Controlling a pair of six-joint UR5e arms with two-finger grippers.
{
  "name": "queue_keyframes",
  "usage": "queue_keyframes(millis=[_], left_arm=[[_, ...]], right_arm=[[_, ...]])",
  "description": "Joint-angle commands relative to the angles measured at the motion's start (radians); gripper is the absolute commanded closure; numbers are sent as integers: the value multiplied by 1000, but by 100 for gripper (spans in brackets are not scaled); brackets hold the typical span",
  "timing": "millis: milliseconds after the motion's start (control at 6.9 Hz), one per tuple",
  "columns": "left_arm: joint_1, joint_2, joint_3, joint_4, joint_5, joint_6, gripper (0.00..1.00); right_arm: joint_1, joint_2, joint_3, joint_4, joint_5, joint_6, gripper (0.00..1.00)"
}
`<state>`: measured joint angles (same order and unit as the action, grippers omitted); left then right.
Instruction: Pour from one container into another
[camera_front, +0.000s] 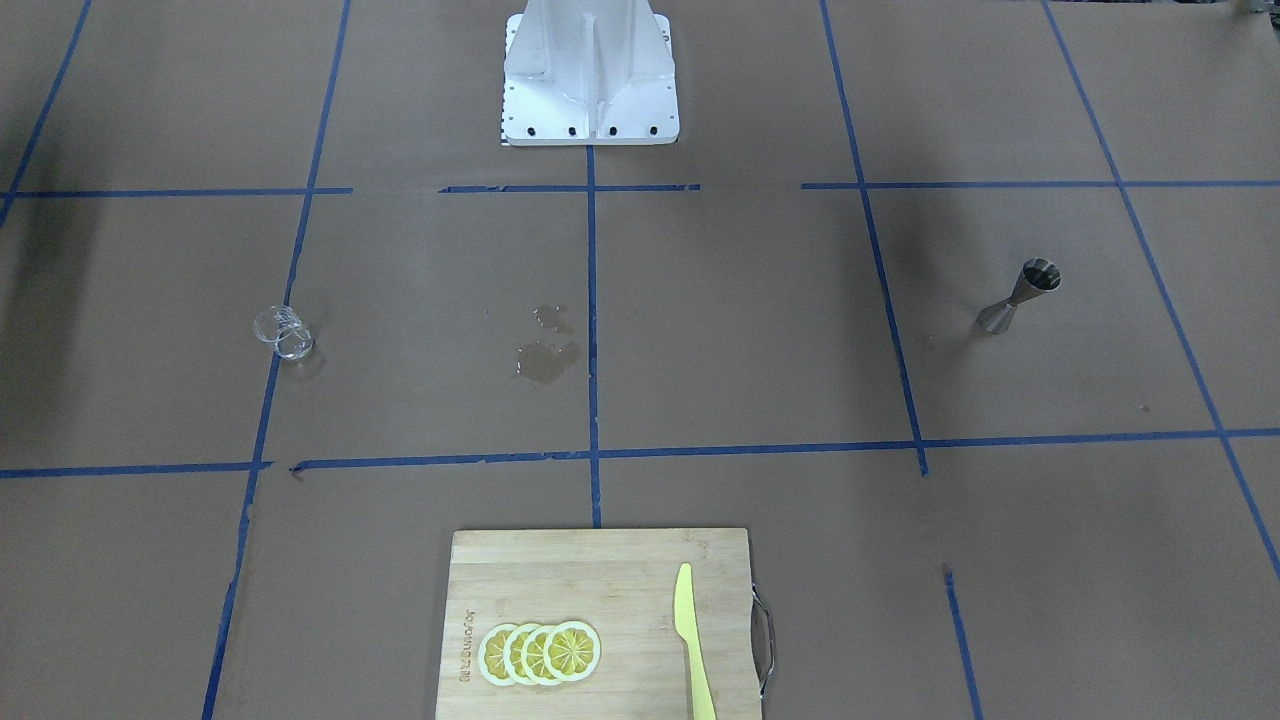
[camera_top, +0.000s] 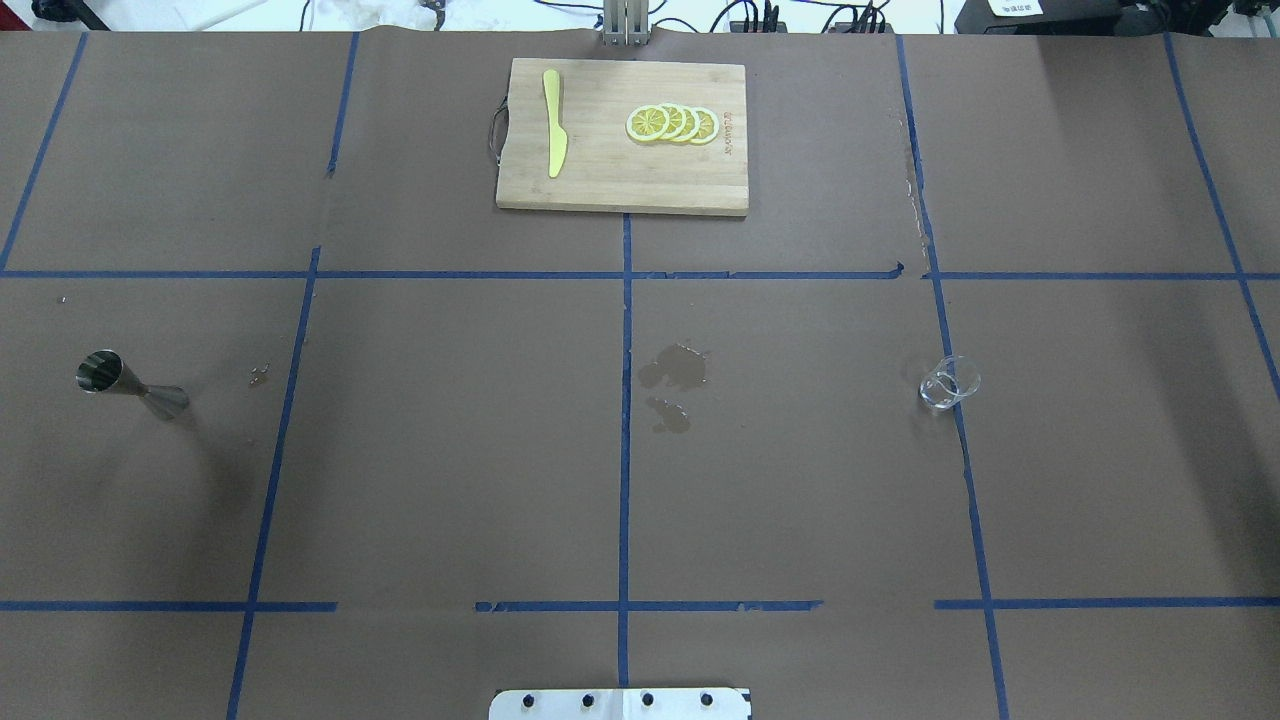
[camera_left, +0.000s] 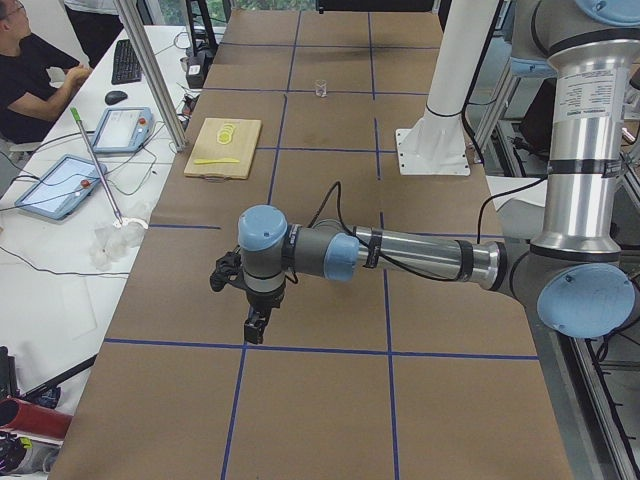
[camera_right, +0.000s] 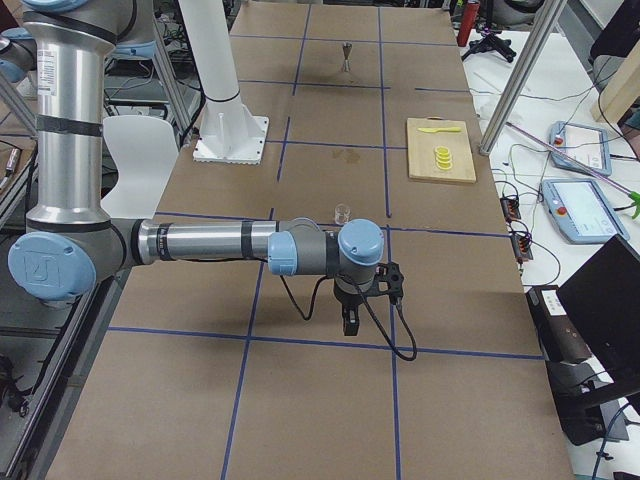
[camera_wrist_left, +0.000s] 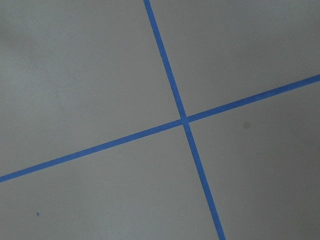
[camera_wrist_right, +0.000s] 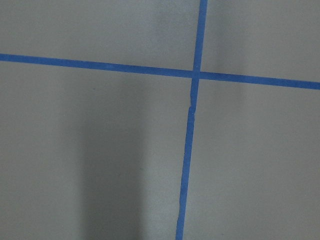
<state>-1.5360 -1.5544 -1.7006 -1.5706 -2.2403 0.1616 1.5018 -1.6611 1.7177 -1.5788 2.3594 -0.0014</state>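
The small clear glass cup stands upright on a blue tape line on the robot's right side, and also shows as the cup just beyond the near arm. The steel hourglass jigger stands upright far off on the robot's left side. Neither gripper is near either one. My left gripper hangs over bare paper at its table end. My right gripper hangs over the opposite end. I cannot tell whether either is open or shut. Both wrist views show only taped paper.
Two small wet puddles lie at the table's middle. A wooden cutting board with a yellow knife and lemon slices sits at the far edge. The white robot base stands centrally. A person sits at a side desk.
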Motion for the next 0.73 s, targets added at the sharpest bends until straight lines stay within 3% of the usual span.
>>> queue_keyframes(millis=[0, 580], left_arm=[[-1, 11, 4, 109, -92, -4, 0], [-1, 10, 9, 101, -87, -5, 0]], right_arm=[[0, 0, -1, -1, 4, 3, 0], [-2, 0, 3, -1, 11, 6, 0]])
